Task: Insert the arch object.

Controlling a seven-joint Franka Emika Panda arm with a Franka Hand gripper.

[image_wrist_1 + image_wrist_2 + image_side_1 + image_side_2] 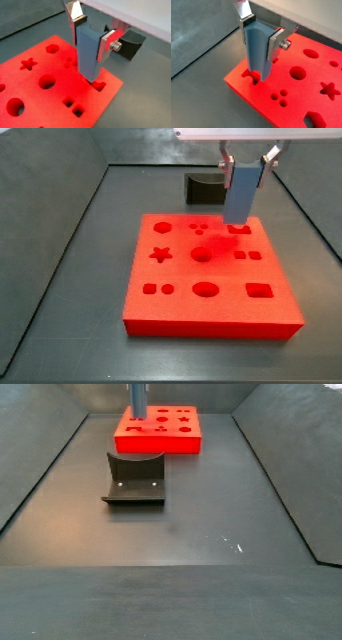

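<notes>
My gripper (89, 31) is shut on the arch object (87, 54), a tall narrow blue-grey block, held upright between the silver fingers (107, 44). It shows in both wrist views, the gripper (261, 31) and the block (257, 52) alike. The block's lower end is at an arch-shaped cut-out (97, 85) near one corner of the red board (40, 65); I cannot tell whether it is inside the cut-out or just above it. In a side view the block (242, 190) stands over the board's far right part (207, 278). In a side view the block (136, 399) is over the far board (158, 429).
The red board has several cut-outs: a star (27, 63), circles (47, 81), squares (78, 110). The dark fixture (134, 479) stands on the grey floor; it shows beyond the board in a side view (203, 186) and in a wrist view (131, 44). Dark walls enclose the floor.
</notes>
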